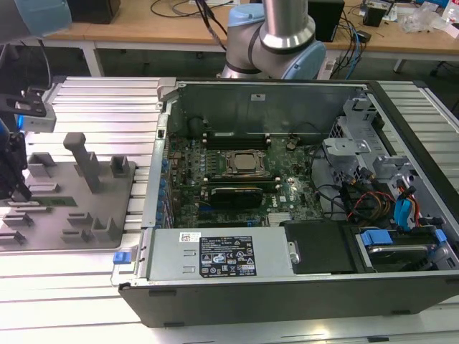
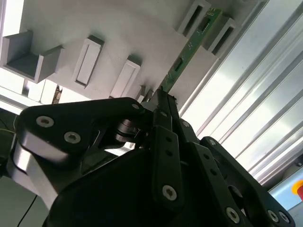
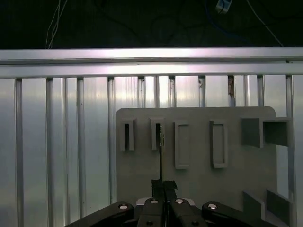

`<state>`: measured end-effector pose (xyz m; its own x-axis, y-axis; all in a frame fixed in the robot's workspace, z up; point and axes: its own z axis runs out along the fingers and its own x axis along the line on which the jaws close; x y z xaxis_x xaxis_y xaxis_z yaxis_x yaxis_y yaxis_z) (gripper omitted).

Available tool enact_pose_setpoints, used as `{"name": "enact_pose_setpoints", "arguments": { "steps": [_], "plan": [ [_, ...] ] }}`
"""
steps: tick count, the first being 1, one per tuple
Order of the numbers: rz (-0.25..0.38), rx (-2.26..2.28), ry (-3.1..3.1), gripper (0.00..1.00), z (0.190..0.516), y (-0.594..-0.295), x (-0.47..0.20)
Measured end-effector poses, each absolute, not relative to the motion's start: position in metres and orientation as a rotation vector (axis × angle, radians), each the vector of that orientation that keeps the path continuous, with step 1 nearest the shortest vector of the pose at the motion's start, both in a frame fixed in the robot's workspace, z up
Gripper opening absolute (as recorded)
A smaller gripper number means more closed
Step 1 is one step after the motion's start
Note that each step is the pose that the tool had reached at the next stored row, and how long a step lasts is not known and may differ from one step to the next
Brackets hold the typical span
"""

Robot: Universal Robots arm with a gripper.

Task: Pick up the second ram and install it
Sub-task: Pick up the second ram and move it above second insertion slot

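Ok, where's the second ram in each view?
Exterior view: second ram is held over the grey tray, at the exterior view's left.
Second wrist view: green strip running out from the gripper.
First wrist view: thin edge-on line ahead of the gripper.
Shared landmark: the grey tray.

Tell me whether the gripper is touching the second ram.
Touching. In the first wrist view the thin edge of the second ram sits between the shut fingers of the gripper, no gap.
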<state>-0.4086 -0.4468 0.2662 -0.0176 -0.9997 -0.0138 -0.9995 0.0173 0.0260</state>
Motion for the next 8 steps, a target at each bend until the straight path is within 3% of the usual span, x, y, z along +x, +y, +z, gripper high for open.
{"name": "enact_pose_setpoints", "arguments": {
  "steps": [8],
  "plan": [
    [-0.044,2.196,-2.235,0.09,0.287,-0.447,-0.409]
  ]
}}
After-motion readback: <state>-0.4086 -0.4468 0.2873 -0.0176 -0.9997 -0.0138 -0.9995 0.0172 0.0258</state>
